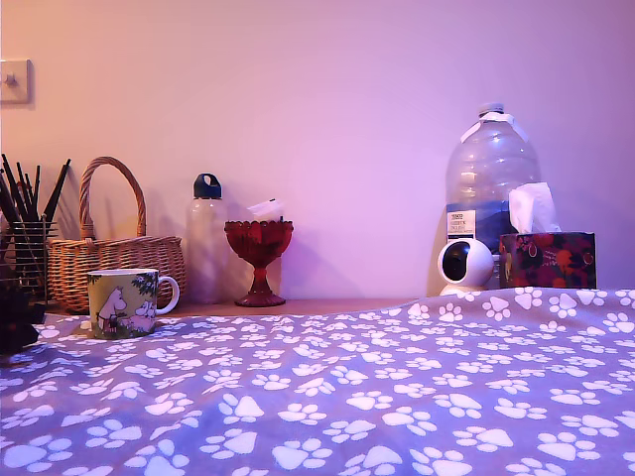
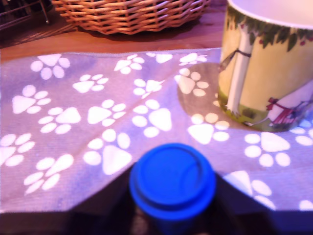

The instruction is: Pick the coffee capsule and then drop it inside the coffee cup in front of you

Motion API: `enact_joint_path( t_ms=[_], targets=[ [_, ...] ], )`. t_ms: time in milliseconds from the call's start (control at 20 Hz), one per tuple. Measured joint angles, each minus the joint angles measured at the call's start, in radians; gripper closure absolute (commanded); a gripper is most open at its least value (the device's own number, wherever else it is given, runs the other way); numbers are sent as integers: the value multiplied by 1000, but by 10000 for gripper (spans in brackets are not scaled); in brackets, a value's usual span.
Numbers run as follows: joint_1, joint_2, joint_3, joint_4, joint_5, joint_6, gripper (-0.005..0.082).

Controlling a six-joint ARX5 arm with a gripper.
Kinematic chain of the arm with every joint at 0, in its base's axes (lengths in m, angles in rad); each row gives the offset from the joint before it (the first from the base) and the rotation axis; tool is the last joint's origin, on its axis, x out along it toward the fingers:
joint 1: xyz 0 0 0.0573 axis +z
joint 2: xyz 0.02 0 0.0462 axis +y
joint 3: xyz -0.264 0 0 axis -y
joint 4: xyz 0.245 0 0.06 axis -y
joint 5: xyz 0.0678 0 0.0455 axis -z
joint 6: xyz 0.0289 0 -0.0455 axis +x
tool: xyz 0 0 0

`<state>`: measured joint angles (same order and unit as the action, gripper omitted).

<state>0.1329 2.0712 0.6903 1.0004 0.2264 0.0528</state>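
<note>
in the exterior view the coffee cup (image 1: 124, 302) sits at the lower left of the frame on the paw-print cloth (image 1: 397, 387), its handle turned to the frame's right, just in front of a wicker basket (image 1: 114, 253). a red goblet (image 1: 259, 258) and a clear bottle (image 1: 206, 238) stand behind it near the wall. the capsule cannot be made out here; the dark blur at the far left edge is the gripper.

the wrist view fills that gap: the coffee capsule (image 2: 172, 183) sits at the bottom centre, flat rimmed end toward the lens, with the gripper closing on it low over the table, though its fingers lie in shadow. the cup (image 2: 269, 63) fills the upper right, close by.
</note>
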Motion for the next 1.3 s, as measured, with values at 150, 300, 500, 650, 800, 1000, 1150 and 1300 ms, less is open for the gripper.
enact_joint_path(
  t_ms=[150, 300, 500, 650, 800, 1000, 1150, 1300],
  targets=[
    [0, 0, 0, 4, 1, 0, 555],
    [0, 0, 0, 15, 17, 0, 555],
    [0, -16, 0, -40, 92, -23, 555],
    [-9, -115, -1, -125, 114, -24, 555],
    [-24, -252, -1, -191, 114, -24, 555],
    [-67, -350, 0, -291, 114, -24, 555],
    [-98, -411, -1, -330, 114, -24, 555],
    [-120, -479, -1, -371, 112, -24, 555]
  ],
)
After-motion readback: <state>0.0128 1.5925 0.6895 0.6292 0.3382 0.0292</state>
